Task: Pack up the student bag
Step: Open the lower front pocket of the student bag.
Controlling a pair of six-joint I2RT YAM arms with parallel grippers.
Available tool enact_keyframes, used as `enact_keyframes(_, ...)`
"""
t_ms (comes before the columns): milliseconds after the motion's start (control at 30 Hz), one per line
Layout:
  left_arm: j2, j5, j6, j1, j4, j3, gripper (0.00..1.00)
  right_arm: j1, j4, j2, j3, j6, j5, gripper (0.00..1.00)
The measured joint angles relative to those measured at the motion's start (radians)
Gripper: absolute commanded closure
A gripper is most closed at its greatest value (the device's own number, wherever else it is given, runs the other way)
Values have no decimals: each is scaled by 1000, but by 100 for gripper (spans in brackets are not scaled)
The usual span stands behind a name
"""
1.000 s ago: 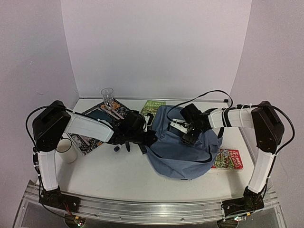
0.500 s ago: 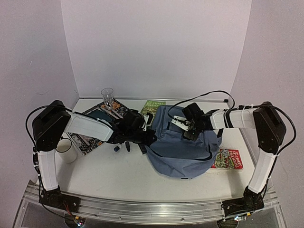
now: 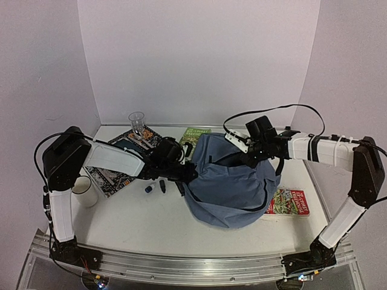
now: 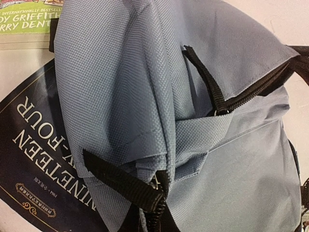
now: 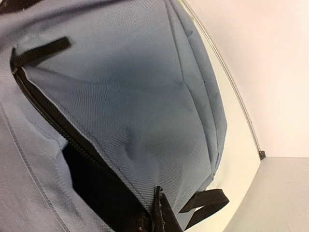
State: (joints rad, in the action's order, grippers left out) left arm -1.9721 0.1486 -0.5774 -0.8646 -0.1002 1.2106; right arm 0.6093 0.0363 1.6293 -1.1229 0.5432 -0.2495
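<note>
Toward the right of the counter's (image 3: 151,223) middle sits the student bag (image 3: 227,187), a slumped grey-blue mound with its zip (image 5: 58,128) partly undone. Both arms are on it. The left pincer (image 3: 184,172) is clenched at the bag's left side. In the left wrist view a bunched fold of fabric and a black strap run straight down to it, so it looks to be pinching the cloth there, probably to anchor the soft bag against the pull from the other side. The right pincer (image 3: 250,158) is clenched on the edge of the upper flap just above the zip line, with the arm raised over the bag's far side. The right wrist view shows the flap drawn up and a dark gap into the interior beneath it. Holding the mouth apart like this seems meant to make room for loading.

Nothing is visibly inside yet. A green book (image 3: 195,134) lies at the far edge, touching the bag's back. A patterned mat (image 3: 121,157) lies toward the far left corner with a glass (image 3: 137,122) on it, and a dark book's corner runs under the bag's left side. A red book (image 3: 290,202) lies at the right edge, tucked against the bag. A white cup (image 3: 84,190) stands at the left edge.
</note>
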Motion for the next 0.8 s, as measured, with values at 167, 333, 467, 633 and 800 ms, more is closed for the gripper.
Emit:
enact_keyframes(167,-9,0,-6,2,25,29,69,0,-10,-8,0,-54,9,100)
enact_keyframes(333,-2,-44,3,5,64,43,41,0,-19,-8,-4,-120,5,100)
enact_keyframes(467,41,-134,18,14,150,44,30,0,-55,-8,-28,-176,1,100)
enact_keyframes(633,106,-247,31,18,262,44,25,0,-88,-8,-52,-227,3,100)
enact_keyframes(800,141,-330,33,44,392,44,25,2,-103,-11,-53,-254,7,100)
